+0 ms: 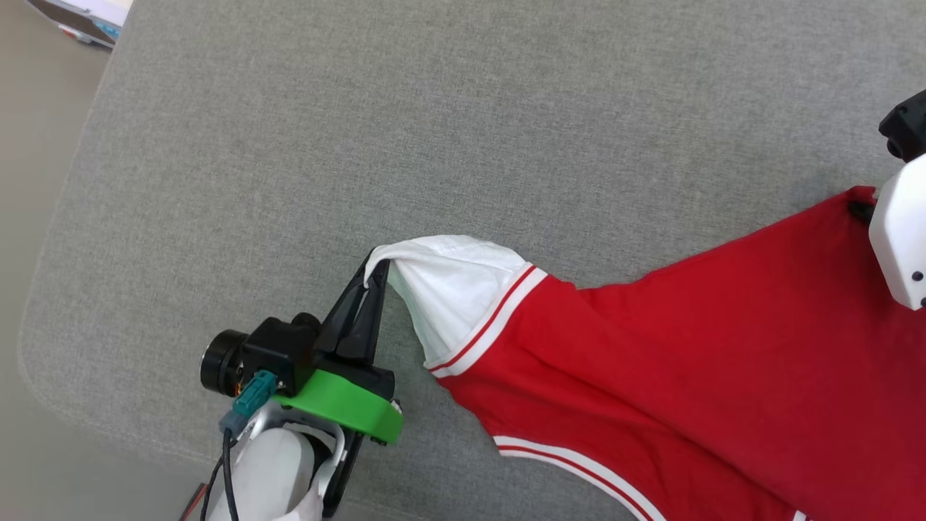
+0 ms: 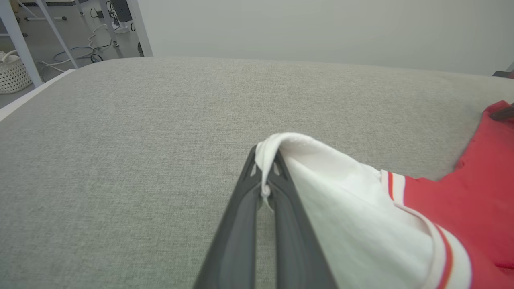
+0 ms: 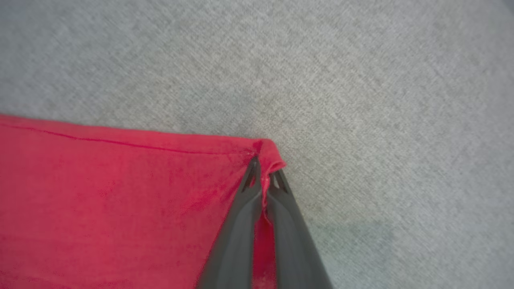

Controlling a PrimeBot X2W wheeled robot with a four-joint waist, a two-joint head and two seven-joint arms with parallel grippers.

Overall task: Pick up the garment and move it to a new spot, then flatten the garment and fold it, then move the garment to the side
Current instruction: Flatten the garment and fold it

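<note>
**Both grippers pinch the red shirt**

On the far left of the head view there is a strip of pale floor. Next to it is a big grey pad with a round corner. The left gripper sits low on the left part of the pad. Its two dark fingers are pressed together on the tip of the white sleeve, and the sleeve is pulled into a point there. In the left wrist view, a little fold of white cloth is squeezed between the tips, and the rest of the sleeve hangs off to the right. The sleeve has red and white stripes where it meets the body of the red shirt. The red shirt lies on the right part of the pad and runs off the bottom of the view. At the far right, the white right arm is over the shirt's top corner. In the right wrist view, the right gripper is closed tight on that red corner, with the grey pad beyond it.
</note>
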